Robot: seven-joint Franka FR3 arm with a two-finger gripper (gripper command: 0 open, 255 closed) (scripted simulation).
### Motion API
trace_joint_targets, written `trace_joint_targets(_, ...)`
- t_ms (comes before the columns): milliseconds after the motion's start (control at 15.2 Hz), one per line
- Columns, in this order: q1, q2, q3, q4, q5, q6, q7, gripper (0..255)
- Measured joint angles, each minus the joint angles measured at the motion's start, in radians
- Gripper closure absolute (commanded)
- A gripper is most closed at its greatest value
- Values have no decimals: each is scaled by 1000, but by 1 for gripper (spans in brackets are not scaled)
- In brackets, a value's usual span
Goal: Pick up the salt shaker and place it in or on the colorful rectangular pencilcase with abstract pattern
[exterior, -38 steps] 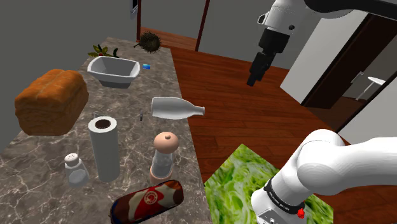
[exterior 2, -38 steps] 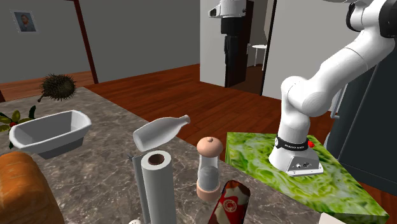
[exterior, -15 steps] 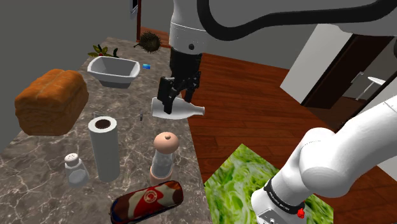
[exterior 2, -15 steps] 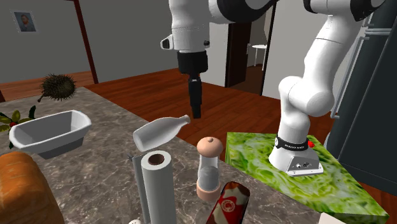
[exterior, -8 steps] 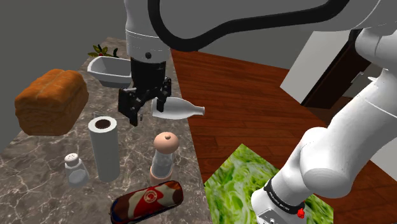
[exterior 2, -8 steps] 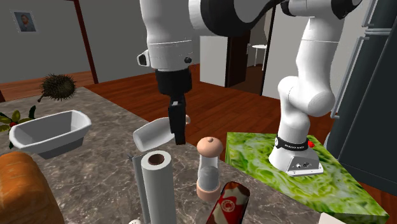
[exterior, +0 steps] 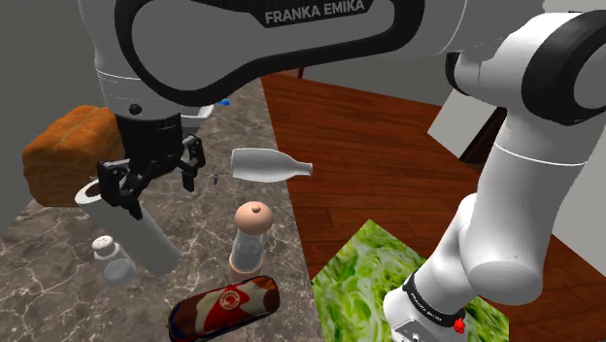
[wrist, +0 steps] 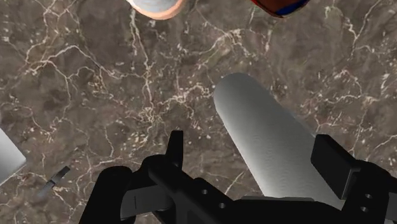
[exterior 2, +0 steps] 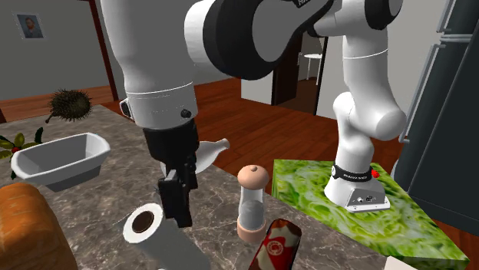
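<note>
Standing upright, salt shaker (exterior: 112, 260), cap upward.

We note a polished, veined stone table (wrist: 95, 95), matt paper roll (wrist: 273, 146), glossy wooden floor (exterior: 388, 165), matt black gripper (wrist: 253, 145).

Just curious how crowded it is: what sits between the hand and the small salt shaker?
A tilted white paper roll, seen in the shoulder view, slants between the hand and the salt shaker.
</note>
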Motion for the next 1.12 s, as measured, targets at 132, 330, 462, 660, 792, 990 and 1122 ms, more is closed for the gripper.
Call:
trace_joint_targets(132,41,84,2,94,-36,-23,38,0)
trace_joint_targets(330,112,222,-6,253,-91,-59,83,0)
trace_joint_targets(462,142,281,-12,324,-111,-77,96,0)
trace_joint_targets(660,150,301,-17,328,-124,-51,103,0)
trace_joint_targets(792,151,305,-18,306,-126,-27,109,0)
trace_joint_targets(990,151,319,-20,282,-128,-1,109,0)
trace_joint_targets(1122,151,320,-20,279,-129,3,109,0)
